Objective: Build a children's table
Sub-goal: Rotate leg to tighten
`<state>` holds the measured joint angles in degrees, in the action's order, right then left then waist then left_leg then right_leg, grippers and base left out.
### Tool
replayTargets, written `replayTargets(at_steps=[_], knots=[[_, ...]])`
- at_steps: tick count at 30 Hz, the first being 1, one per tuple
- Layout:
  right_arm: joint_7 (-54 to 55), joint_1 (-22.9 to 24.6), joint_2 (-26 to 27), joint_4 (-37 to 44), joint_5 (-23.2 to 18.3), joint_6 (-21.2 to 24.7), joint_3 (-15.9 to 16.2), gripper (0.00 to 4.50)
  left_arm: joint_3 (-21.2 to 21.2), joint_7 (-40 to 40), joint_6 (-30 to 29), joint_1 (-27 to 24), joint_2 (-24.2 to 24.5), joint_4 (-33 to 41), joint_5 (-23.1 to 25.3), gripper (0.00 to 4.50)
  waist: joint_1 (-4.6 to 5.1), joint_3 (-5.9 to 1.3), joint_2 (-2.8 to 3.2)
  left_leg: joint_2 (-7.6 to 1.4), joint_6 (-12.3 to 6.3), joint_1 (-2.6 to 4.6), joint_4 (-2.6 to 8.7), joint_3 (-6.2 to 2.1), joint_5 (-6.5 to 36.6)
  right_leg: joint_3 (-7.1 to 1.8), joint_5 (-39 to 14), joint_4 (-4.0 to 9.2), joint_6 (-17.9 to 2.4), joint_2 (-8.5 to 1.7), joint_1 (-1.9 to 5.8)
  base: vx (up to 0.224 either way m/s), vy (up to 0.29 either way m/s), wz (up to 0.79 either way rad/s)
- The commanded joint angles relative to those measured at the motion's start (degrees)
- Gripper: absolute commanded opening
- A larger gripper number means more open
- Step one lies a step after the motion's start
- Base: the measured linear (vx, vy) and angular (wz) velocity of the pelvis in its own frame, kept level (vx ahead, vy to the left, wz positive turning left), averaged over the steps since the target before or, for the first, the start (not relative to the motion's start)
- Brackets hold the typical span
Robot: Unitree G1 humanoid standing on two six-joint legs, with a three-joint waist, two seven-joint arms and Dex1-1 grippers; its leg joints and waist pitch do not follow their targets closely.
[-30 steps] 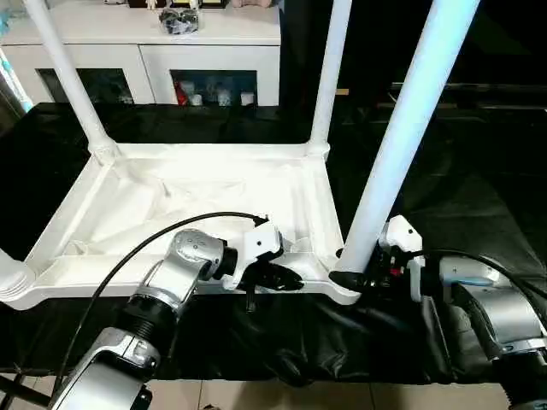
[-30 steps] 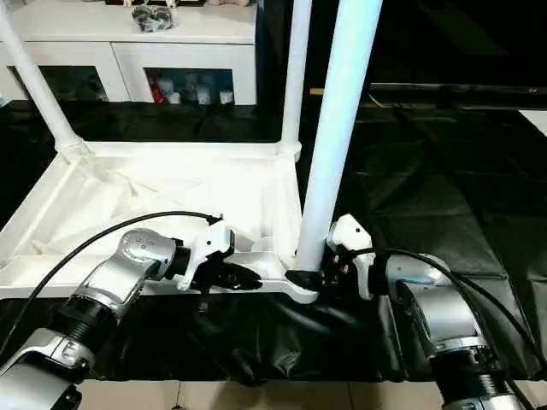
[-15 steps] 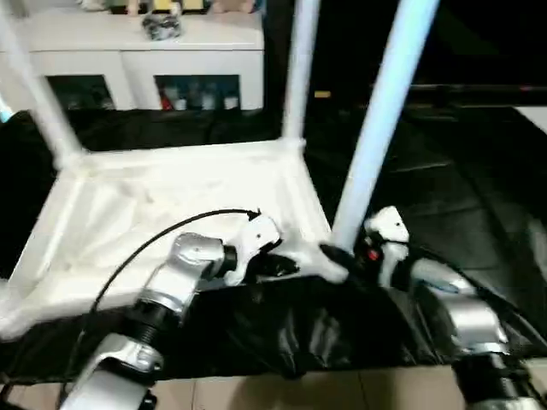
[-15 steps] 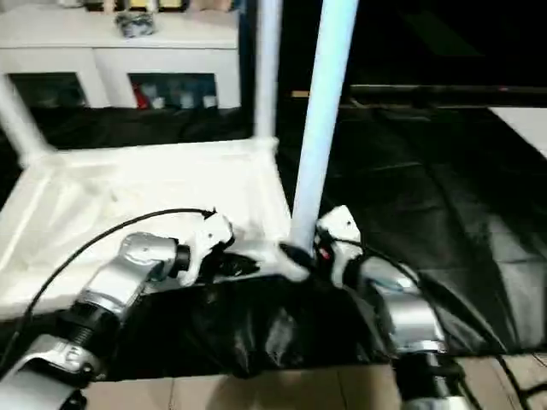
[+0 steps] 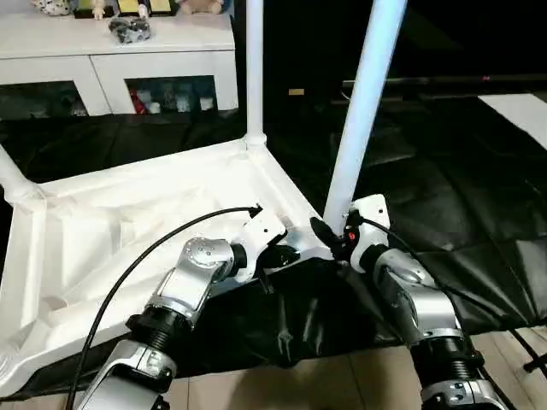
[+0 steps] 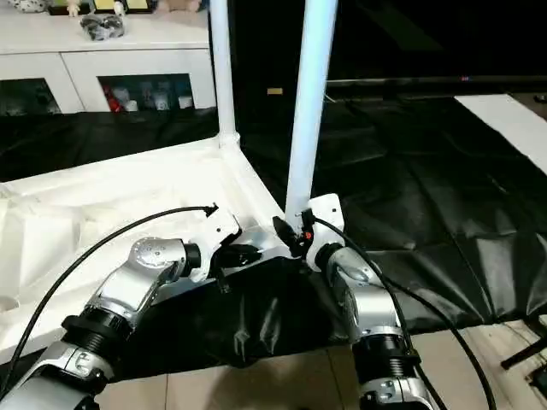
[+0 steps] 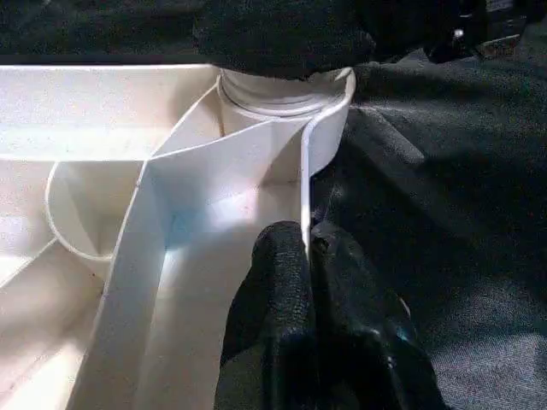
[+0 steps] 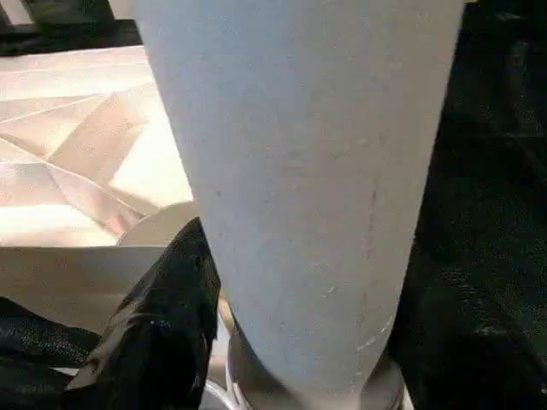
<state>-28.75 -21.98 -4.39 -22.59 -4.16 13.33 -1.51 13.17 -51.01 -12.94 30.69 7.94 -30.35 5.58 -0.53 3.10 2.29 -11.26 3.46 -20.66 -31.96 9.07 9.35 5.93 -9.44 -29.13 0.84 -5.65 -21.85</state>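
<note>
Black sheeting is covering the counter where the children's table [image 5: 154,213] is lying upside down. Left tool [image 7: 308,248] is pinching its stiff, light rim; right tool [image 5: 329,235], at three o'clock, is straddling the slippery leg [image 5: 359,128] low, grip uncertain.

A black sheet [image 5: 444,196] covers the surface, with the upturned children's table [image 5: 128,231] resting on it.

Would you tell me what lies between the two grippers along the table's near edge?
The corner socket of the children's table: left gripper pinches the rim beside it, right gripper brackets the leg, in the head views.
</note>
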Motion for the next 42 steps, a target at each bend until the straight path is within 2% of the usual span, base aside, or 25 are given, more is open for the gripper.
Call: replayTargets(at_steps=[1,2,3,4,5,6,10,12,14,15,16,17,19,22,24,25,26,28,29,31,32,34,36,37,42], knots=[[-7.9,2.0,0.2,0.6,0.2,1.3,8.4,3.08,2.9,-2.7,3.3,2.6,-2.8,0.7,-2.0,0.0,0.11,-2.41,0.07,-1.3,1.16,1.95,4.85,-1.05,36.6,-0.98,-33.0,4.5,-5.0,-2.96,0.72,0.0,0.0,0.0],[-9.1,2.4,-0.9,1.2,0.4,1.2,8.9,3.08,3.0,-3.0,3.5,2.7,-2.4,0.6,-2.0,0.0,-0.14,-2.51,-0.28,-1.19,0.63,1.86,4.7,-0.89,34.8,-1.28,-32.4,4.37,-5.4,-2.94,0.77,0.0,0.0,0.0],[-11.3,3.0,-2.5,2.3,0.0,1.4,9.0,3.08,3.1,-3.7,3.9,2.8,-1.9,0.3,-1.9,0.0,-0.44,-2.67,-0.2,-1.25,-0.04,1.61,4.78,-0.72,32.5,-1.85,-30.6,3.95,-6.4,-3.13,0.87,0.0,0.0,0.0],[-12.1,3.2,-3.0,2.6,-0.2,1.5,8.9,3.08,3.1,-3.9,4.0,2.9,-1.7,0.3,-1.9,0.0,-0.59,-2.73,-0.26,-1.34,-0.34,1.32,4.83,-0.69,31.5,-2.03,-29.6,3.72,-7.0,-3.15,1.06,0.0,0.0,0.0],[-13.0,3.4,-3.6,3.1,-0.5,1.6,8.8,3.08,3.1,-4.2,4.1,2.9,-1.4,0.2,-2.0,0.0,-0.95,-2.97,-0.3,-1.53,-0.67,0.89,4.9,-0.46,28.6,-2.46,-25.6,2.96,-8.8,-3.11,1.28,0.0,0.0,0.0],[-15.1,3.6,-5.1,3.9,-1.0,1.7,8.8,3.08,3.2,-5.3,4.6,3.1,-0.9,0.0,-2.2,0.0,-1.06,-2.97,-0.54,-1.49,-0.9,0.75,4.88,-0.33,27.9,-2.49,-24.7,2.82,-9.1,-3.01,1.38,0.0,0.0,0.0],[-22.4,4.1,-9.8,5.4,-2.1,1.6,9.7,3.08,3.1,-8.4,5.4,3.8,0.4,-0.5,-2.7,0.0,-2.19,-3.18,-1.48,-1.4,-2.54,1.11,4.16,0.67,24.0,-2.94,-23.9,2.35,-10.4,-3.18,1.02,0.0,0.0,0.0],[-26.2,4.2,-12.4,5.7,-1.9,1.0,10.9,3.08,3.0,-10.3,5.9,4.2,1.2,-0.9,-3.1,0.0,-2.81,-3.31,-1.5,-1.52,-3.15,1.06,3.9,0.97,21.4,-3.18,-21.9,1.82,-11.2,-3.12,1.02,0.0,0.0,0.0],[-31.5,3.9,-15.6,6.3,-2.4,0.7,12.2,3.08,3.1,-13.4,6.7,4.4,2.6,-1.4,-3.5,0.0,-3.31,-3.37,-1.89,-1.47,-3.65,0.6,3.72,1.03,19.3,-3.25,-21.0,1.34,-11.3,-3.09,1.36,0.0,0.0,0.0],[-31.8,3.8,-15.7,6.3,-2.5,0.7,12.3,3.08,3.1,-13.5,6.8,4.4,2.7,-1.4,-3.5,0.0,-3.43,-3.4,-2.23,-1.45,-3.84,0.61,3.61,1.11,18.8,-3.3,-21.1,1.31,-11.3,-3.13,1.3,0.0,0.0,0.0],[-32.9,3.7,-16.1,6.5,-2.6,0.7,12.4,3.08,3.2,-14.1,7.1,4.5,3.0,-1.6,-3.5,0.0,-3.8,-3.53,-1.98,-1.54,-3.98,0.84,3.44,1.18,17.9,-3.43,-20.5,1.06,-11.6,-3.15,1.15,0.045,-0.053,0.12],[-33.3,3.7,-16.2,6.5,-2.7,0.7,12.4,3.08,3.2,-14.3,7.2,4.6,3.1,-1.7,-3.5,0.0,-3.97,-3.63,-1.93,-1.61,-3.93,0.63,3.34,1.23,17.0,-3.48,-19.1,0.76,-12.1,-3.0,1.16,0.0,0.0,0.0],[-37.0,3.3,-17.8,6.6,-2.8,0.4,13.3,3.08,3.3,-16.2,7.4,4.6,4.1,-1.9,-3.8,0.0,-4.63,-4.02,-2.55,-1.68,-3.96,0.2,3.12,1.16,14.4,-3.37,-16.1,-0.08,-12.5,-3.05,1.67,0.0,0.0,0.0],[-40.4,3.3,-19.3,7.3,-3.2,0.6,14.3,3.08,3.5,-17.6,7.4,4.6,5.0,-2.0,-4.3,0.0,-5.14,-4.12,-2.2,-1.82,-4.52,0.02,2.91,1.21,11.8,-3.23,-11.6,-0.71,-13.8,-2.81,1.75,0.0,0.0,0.0],[-41.8,3.4,-20.0,7.5,-3.5,0.8,14.9,3.08,3.6,-18.4,7.2,4.5,5.4,-1.8,-4.4,0.0,-5.34,-4.19,-1.73,-1.96,-4.59,0.05,2.84,1.12,11.6,-3.11,-9.7,-1.0,-14.8,-2.78,1.79,0.0,0.0,0.0],[-42.0,3.4,-20.2,7.6,-3.5,0.8,15.0,3.08,3.7,-18.6,7.2,4.5,5.4,-1.8,-4.4,0.0,-5.26,-4.13,-1.77,-2.0,-4.52,0.01,2.86,1.14,12.0,-3.1,-9.9,-0.93,-14.8,-2.74,1.75,0.0,0.0,0.0],[-42.6,3.4,-20.5,7.6,-3.6,0.8,15.2,2.84,3.8,-19.2,7.3,4.4,5.5,-1.9,-4.4,0.0,-5.27,-4.05,-1.74,-2.02,-4.12,0.01,2.94,1.09,13.1,-3.04,-10.8,-0.84,-14.8,-2.76,1.8,0.0,0.0,0.0],[-43.5,3.7,-20.9,7.8,-3.9,1.1,15.3,2.77,3.8,-19.8,7.6,4.5,5.6,-2.3,-4.5,0.0,-5.33,-3.92,-1.74,-2.01,-3.34,0.19,3.06,1.11,15.4,-3.04,-13.6,-0.5,-14.3,-2.84,1.74,0.0,0.0,0.0],[-43.8,3.9,-21.0,7.9,-3.8,1.1,15.5,2.75,4.0,-19.9,7.6,4.6,5.6,-2.5,-4.5,0.0,-5.4,-3.83,-1.47,-2.02,-2.76,0.28,3.16,1.05,16.5,-3.06,-15.4,-0.32,-13.9,-2.89,1.68,0.0,0.0,0.0],[-44.1,4.2,-21.1,8.0,-3.7,0.9,15.8,2.65,4.2,-20.1,7.6,4.8,5.6,-2.7,-4.6,0.0,-5.46,-3.82,-1.69,-2.02,-2.22,0.46,3.21,1.09,17.5,-3.11,-16.9,-0.1,-13.3,-2.91,1.58,0.0,0.0,0.0],[-44.2,4.4,-21.1,8.1,-3.6,0.8,15.9,2.49,4.2,-20.1,7.6,4.9,5.6,-2.8,-4.7,0.0,-5.48,-3.82,-1.25,-2.03,-1.88,0.5,3.26,1.04,18.1,-3.12,-17.3,0.03,-13.2,-2.92,1.56,0.0,0.0,0.0],[-44.1,4.7,-21.0,8.3,-3.5,0.7,16.1,2.37,4.3,-20.2,7.7,5.0,5.6,-2.9,-4.7,0.0,-5.53,-3.88,-1.55,-1.98,-1.86,0.32,3.27,0.98,17.7,-3.09,-17.1,-0.07,-12.9,-2.94,1.74,0.0,0.0,0.0],[-44.0,4.7,-20.9,8.3,-3.5,0.6,16.1,2.32,4.3,-20.2,7.7,5.0,5.6,-3.1,-4.7,0.0,-5.63,-3.94,-1.42,-1.99,-2.0,0.25,3.23,0.97,17.0,-3.1,-17.0,-0.11,-12.7,-2.97,1.77,0.0,0.0,0.0],[-43.9,4.8,-20.9,8.3,-3.5,0.6,16.1,2.1,4.2,-20.2,7.7,5.1,5.6,-3.3,-4.7,0.0,-5.63,-3.97,-1.35,-1.98,-2.02,0.25,3.21,0.97,16.9,-3.09,-16.9,-0.11,-12.7,-2.98,1.77,0.0,0.0,0.0],[-43.2,5.4,-20.0,8.6,-3.8,1.3,16.0,2.01,3.0,-16.9,7.6,5.9,4.7,-4.7,-4.3,0.0,-5.73,-4.05,-1.44,-1.92,-2.43,0.18,3.1,1.03,16.0,-3.01,-15.9,-0.23,-12.9,-2.85,1.81,0.0,0.0,0.0]])
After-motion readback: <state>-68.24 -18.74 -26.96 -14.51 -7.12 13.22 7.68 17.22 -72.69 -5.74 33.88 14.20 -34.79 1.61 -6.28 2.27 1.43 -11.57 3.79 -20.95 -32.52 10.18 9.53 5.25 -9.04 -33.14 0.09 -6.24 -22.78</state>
